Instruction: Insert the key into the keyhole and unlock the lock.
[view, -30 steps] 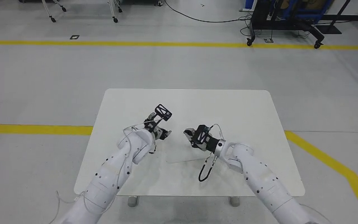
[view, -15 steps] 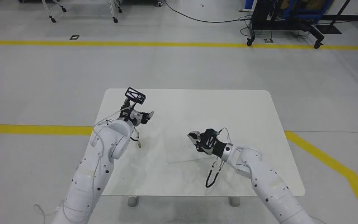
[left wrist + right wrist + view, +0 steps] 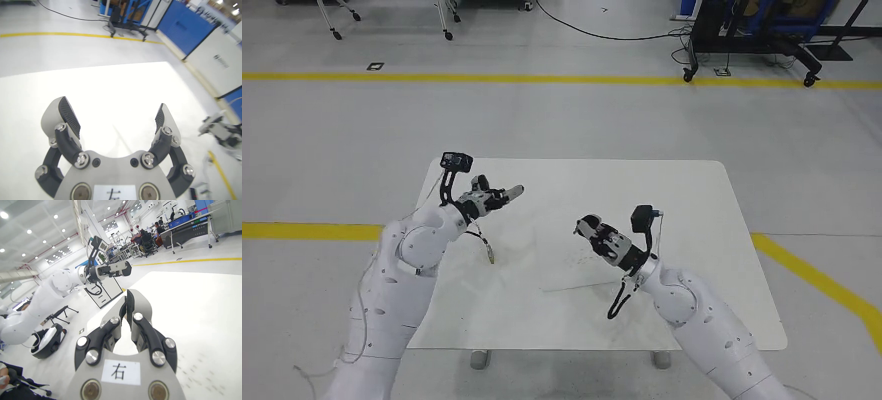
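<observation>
**As the arms part, key work stands idle**

Where both arms stood close together at the centre a second ago, the left arm has now swung outward. The left tool (image 3: 504, 193) hangs toward 10 o'clock over the white counter (image 3: 682, 200), its ribbed pads (image 3: 70, 117) spread wide on nothing. The right tool (image 3: 588, 227) has kept near the centre, though its wrist has rolled over. Its pads are pressed together, with nothing seen between them. Where the key and the lock lie cannot be told. By this showing the pair has broken off, and the insertion is either finished or yet to begin. Neither tool looks placed to turn a key.
</observation>
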Motion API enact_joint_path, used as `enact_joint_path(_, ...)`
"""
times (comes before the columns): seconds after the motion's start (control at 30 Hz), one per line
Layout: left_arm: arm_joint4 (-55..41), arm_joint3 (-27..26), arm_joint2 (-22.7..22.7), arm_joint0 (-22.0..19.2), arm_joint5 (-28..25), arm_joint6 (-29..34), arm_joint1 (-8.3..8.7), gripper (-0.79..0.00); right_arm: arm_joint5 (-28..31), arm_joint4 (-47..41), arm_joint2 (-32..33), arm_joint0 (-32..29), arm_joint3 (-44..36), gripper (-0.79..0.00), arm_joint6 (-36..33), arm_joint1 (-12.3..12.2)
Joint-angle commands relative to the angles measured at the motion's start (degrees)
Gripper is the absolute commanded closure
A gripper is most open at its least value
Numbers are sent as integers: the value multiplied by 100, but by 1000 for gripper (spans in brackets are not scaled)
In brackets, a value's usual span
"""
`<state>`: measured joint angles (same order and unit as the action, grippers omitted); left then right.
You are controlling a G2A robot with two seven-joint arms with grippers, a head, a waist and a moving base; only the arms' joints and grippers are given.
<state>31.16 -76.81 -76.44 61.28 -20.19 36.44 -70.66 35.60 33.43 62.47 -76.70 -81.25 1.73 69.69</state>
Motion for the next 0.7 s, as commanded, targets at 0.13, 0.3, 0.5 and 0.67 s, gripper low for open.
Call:
enact_joint_path(0.13, 468, 309, 238, -403, 0, 319, 17, -785, -172, -190, 138, -142, -234, 0, -45, -21)
enact_joint_path(0.3, 468, 309, 238, -403, 0, 319, 17, -785, -172, -190, 138, -142, -234, 0, -45, -21)
enact_joint_path(0.5, -2490, 396, 224, -175, -515, 1198, -57, -785, -182, -910, -20, -259, -400, 0, -236, 25)
enact_joint_path(0.67, -5898, 955, 330, -476, -156, 3510, -131, -785, -242, -2079, -304, -127, -238, 0, -731, 115)
